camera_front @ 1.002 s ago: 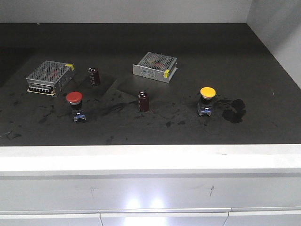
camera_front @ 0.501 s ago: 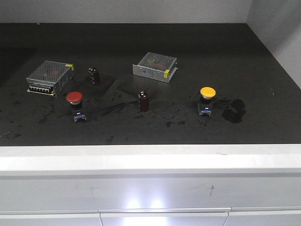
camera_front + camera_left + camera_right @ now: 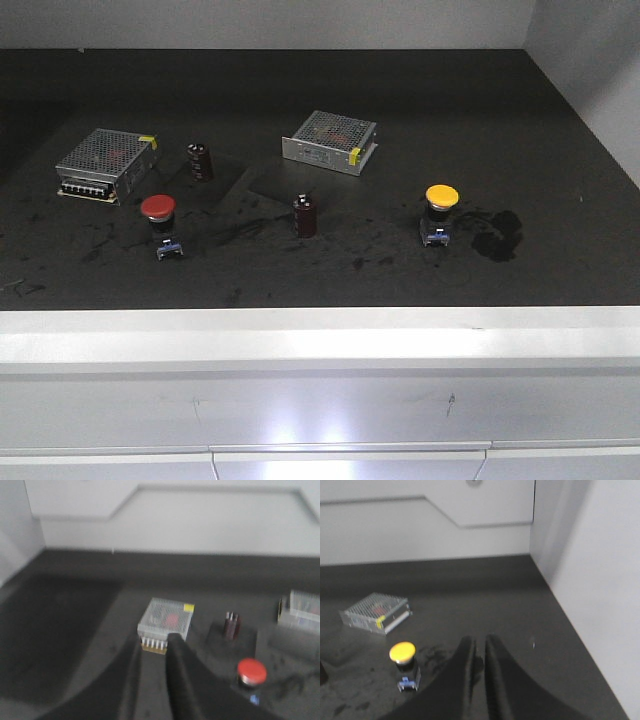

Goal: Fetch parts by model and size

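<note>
The fingers point(image 3: 182, 680) of the left gripper point(image 3: 154, 642) are seen parted by a narrow gap, with nothing held or touched; those of the right gripper point(image 3: 479, 640) are drawn almost together, only a slit being left, and nothing is clasped. The red-capped switch point(image 3: 160, 222) is stood upright at 5 o'clock of the left metal box point(image 3: 108, 163), and at 4 o'clock of the left fingertips in the blurred wrist view. The yellow-capped switch point(image 3: 440, 210) is placed at 4 o'clock of the right metal box point(image 3: 330, 142), at 8 o'clock of the right fingertips. Each switch is built of a mushroom cap, a black body and a bluish base. A dark capacitor point(image 3: 306, 216) is set between them. All are carried on a scuffed black surface point(image 3: 420, 110), stained by a blotch point(image 3: 498, 236) at 3 o'clock of the yellow cap, edged by a white ledge point(image 3: 320, 340) and backed by a pale wall point(image 3: 300, 22).
</note>
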Controlling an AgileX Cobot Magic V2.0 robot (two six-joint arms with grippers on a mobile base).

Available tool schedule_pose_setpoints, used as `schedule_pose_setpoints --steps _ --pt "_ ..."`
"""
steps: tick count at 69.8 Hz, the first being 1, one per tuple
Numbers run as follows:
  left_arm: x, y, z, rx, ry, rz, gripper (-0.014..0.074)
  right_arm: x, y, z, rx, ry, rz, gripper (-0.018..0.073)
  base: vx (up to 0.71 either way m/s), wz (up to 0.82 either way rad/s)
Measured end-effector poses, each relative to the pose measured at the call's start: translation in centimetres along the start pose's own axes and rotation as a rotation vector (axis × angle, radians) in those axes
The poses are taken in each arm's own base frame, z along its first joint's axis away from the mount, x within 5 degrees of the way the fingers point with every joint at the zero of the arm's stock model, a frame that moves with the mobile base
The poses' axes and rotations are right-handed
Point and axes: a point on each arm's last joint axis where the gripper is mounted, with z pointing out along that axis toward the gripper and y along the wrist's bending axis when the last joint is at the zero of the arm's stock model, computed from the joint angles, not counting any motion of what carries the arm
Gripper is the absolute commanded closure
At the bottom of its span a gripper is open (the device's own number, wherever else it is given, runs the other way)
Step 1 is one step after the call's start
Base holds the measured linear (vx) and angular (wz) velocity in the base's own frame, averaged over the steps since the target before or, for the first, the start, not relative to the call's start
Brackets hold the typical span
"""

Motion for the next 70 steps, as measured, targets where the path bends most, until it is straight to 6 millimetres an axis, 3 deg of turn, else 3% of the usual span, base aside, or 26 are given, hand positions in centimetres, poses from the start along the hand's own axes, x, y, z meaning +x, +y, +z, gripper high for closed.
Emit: schedule_pose_setpoints --steps 17,21,27,58,70 --pt "1.3 0.1 0.1 -0.007 0.147 0.000 -0.0089 0.3 0.0 0.6 0.002 0.030 0.000 0.0001 0.00 0.00" --pt "1.6 0.1 0.0 -0.008 0.171 0.000 -0.0135 0.4 0.0 0.6 0.003 0.042 0.000 -0.0088 0.00 0.00" --pt "1.7 0.1 0.0 -0.009 0.191 0.000 -0.0130 0.5 0.0 0.6 0.005 0.056 0.000 -0.0170 0.00 0.00" --pt "1.6 -0.5 0.2 0.050 0.217 -0.043 -0.0020 0.3 0.0 0.6 0.002 0.031 -0.001 -0.0091 0.00 0.00" --pt "0.5 -1.4 2.9 0.144 0.294 -0.049 -0.0015 0.1 0.0 0.6 0.000 0.013 -0.001 -0.0074 0.00 0.00"
